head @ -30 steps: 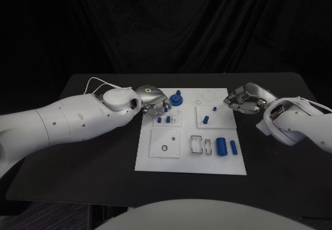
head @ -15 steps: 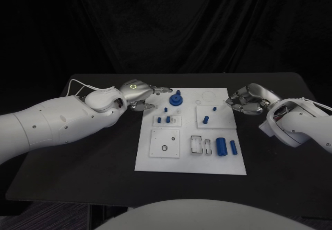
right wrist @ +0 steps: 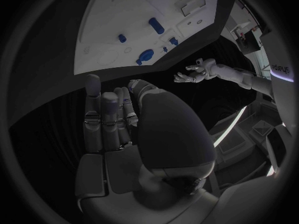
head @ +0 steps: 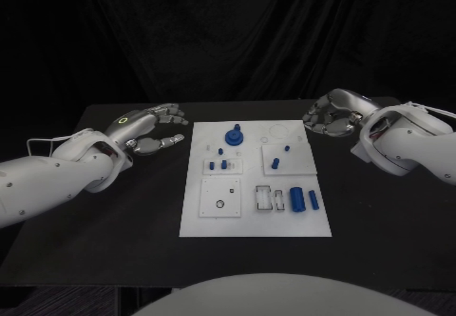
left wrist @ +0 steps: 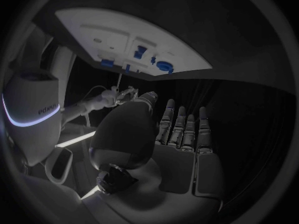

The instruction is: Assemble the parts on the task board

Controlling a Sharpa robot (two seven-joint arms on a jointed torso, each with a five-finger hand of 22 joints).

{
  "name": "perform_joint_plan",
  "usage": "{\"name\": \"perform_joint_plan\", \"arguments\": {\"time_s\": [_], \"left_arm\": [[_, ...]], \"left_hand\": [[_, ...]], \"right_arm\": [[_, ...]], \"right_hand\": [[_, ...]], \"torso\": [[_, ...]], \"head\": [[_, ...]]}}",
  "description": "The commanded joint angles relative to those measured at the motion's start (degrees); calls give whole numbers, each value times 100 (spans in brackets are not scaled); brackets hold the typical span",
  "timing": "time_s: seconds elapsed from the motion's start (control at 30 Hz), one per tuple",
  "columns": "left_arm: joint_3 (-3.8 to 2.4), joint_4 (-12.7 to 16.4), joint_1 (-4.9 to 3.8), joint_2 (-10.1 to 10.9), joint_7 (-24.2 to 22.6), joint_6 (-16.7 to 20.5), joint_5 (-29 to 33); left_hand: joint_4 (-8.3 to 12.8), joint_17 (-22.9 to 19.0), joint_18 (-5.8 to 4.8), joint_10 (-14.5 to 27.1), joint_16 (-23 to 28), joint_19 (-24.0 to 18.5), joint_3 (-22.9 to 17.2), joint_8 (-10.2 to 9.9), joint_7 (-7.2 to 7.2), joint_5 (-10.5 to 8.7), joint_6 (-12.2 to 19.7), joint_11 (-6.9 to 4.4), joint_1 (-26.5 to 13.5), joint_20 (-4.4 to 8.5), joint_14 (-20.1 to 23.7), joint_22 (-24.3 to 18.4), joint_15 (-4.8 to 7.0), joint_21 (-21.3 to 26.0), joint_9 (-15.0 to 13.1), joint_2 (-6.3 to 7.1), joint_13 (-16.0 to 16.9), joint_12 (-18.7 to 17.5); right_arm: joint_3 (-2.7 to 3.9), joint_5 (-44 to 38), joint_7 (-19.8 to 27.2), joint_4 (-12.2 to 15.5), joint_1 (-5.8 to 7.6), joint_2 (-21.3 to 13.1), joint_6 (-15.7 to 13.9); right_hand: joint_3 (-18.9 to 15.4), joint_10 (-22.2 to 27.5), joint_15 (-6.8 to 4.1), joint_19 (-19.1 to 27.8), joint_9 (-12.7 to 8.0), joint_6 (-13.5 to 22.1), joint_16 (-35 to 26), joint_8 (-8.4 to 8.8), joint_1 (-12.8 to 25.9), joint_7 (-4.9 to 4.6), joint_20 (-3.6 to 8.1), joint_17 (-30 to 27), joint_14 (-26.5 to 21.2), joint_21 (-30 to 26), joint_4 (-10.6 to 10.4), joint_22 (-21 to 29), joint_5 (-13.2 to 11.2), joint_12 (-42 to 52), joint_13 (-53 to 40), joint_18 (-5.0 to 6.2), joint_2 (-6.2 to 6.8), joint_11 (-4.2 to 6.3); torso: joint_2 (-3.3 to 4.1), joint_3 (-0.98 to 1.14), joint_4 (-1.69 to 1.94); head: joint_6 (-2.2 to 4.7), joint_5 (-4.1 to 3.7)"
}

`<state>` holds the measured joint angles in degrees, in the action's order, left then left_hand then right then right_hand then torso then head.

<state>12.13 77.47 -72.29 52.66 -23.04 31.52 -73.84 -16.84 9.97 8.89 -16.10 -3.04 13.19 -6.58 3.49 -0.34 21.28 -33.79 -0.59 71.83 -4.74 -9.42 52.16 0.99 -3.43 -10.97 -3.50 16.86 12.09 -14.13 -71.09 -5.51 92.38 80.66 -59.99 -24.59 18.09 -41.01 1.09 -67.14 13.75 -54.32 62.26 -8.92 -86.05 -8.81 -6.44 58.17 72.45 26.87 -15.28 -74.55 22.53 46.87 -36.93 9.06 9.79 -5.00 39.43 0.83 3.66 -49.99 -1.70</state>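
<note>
- Your left hand [head: 152,130] hovers over the bare table [head: 114,217] just beside the board's [head: 214,227] left edge, fingers apart and holding nothing. Judging by that, it is parked out of the way, not mid-grasp.
- A second ago this hand sat over the board's upper left corner, by the gear; half a second ago it was already lifting off. Now it is clear of the board altogether. The whole head view has also shifted a little, so read that as camera motion, not the board moving.
- The board lies in the middle of the table. On it, left to right: the gear [head: 232,137] on its post at the top, small pegs [head: 219,163] below it, a peg [head: 275,162] in the next plate, and two loose cylinders [head: 304,199] near the lower right, lying flat beside the empty slots [head: 267,198], apparently waiting to be seated.
- The parts look unmoved.
- Your right hand [head: 329,116] hangs off the board's upper right corner, fingers curled in on nothing, much as before.
</note>
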Motion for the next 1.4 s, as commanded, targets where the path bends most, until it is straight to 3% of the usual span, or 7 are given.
{"name": "perform_joint_plan", "arguments": {"time_s": [0.03,0.07,0.1,0.23,0.43,1.0,1.4], "left_arm": [[-2,192,160,127,-1440,-1205,3312],[-2,248,214,173,-1575,-1404,3717],[-2,306,264,210,-1693,-1588,4083],[-1,570,418,317,-1971,-2055,5077],[-1,935,517,452,-2171,-2405,5610],[-2,1467,553,726,-2382,-2523,5797],[-2,1292,563,538,-2317,-2749,5801]], "left_hand": [[7,-611,120,808,205,-393,430,-69,-36,47,784,107,45,-164,601,-1047,-107,27,351,-195,-920,-623],[7,-611,120,808,205,-393,430,-69,-36,47,784,107,45,-164,601,-1047,-107,27,351,-195,-920,-623],[0,-865,60,1201,261,-616,595,-137,-710,-166,1954,10,29,-328,844,-1721,-342,78,699,-258,-1251,-890],[20,-997,82,1459,304,-980,1354,-228,-1097,-1010,2584,-230,-205,-485,942,-2852,-491,118,958,-613,-1556,-1073],[7,-997,125,1537,304,-1083,2000,-231,-992,-1706,2576,-325,-464,-432,942,-3532,-390,161,978,-949,-1640,-1105],[24,-997,62,1474,304,-1234,2240,-218,-836,-1324,2421,-161,-71,-222,942,-4435,-261,242,964,-1032,-1619,-1011],[17,-997,24,1424,304,-1168,2216,-214,-741,-526,2399,108,584,-598,942,-4402,-661,217,959,-1078,-1604,-946]], "right_arm": [[-3,-1240,-347,19,-2,54,419],[-3,-1403,-383,18,-20,74,469],[-3,-1543,-411,13,-38,91,516],[-3,-1842,-463,-18,-156,108,650],[-3,-1988,-465,-130,-311,140,714],[-3,-2039,-394,-360,-514,431,702],[-3,-2040,-405,-678,-696,646,758]], "right_hand": [[-135,403,72,-144,-55,235,274,138,162,2,-79,241,168,307,-105,-90,-459,-544,394,55,90,-108],[-135,403,72,-144,-55,235,274,138,162,2,-79,241,168,307,-105,-90,-459,-544,394,55,90,-108],[-215,637,109,-231,-101,332,364,209,122,75,-117,310,210,464,-81,-145,-468,-828,611,28,126,-170],[-384,613,123,-408,-198,389,534,304,-97,142,-160,420,291,784,-23,-280,-313,-1137,1045,2,100,-210],[-483,493,126,-578,-258,415,667,354,-93,188,-161,513,419,1076,-71,-375,-220,-1235,1285,-39,68,-213],[-587,-82,90,-803,-338,335,743,369,-20,167,-132,524,576,1386,-88,-449,-162,-1468,1801,-85,-22,-171],[-399,-508,40,-856,-373,280,746,363,-121,186,-79,505,620,1423,-73,-464,246,-1683,2121,-93,16,-123]], "torso": [[5,-11,0],[2,-14,6],[-3,-20,18],[-15,-27,59],[-21,-91,158],[-21,-484,378],[5,-540,361]], "head": [[-1,-153],[-1,-196],[-1,-246],[-1,-451],[-1,-687],[100,-842],[113,-787]]}}
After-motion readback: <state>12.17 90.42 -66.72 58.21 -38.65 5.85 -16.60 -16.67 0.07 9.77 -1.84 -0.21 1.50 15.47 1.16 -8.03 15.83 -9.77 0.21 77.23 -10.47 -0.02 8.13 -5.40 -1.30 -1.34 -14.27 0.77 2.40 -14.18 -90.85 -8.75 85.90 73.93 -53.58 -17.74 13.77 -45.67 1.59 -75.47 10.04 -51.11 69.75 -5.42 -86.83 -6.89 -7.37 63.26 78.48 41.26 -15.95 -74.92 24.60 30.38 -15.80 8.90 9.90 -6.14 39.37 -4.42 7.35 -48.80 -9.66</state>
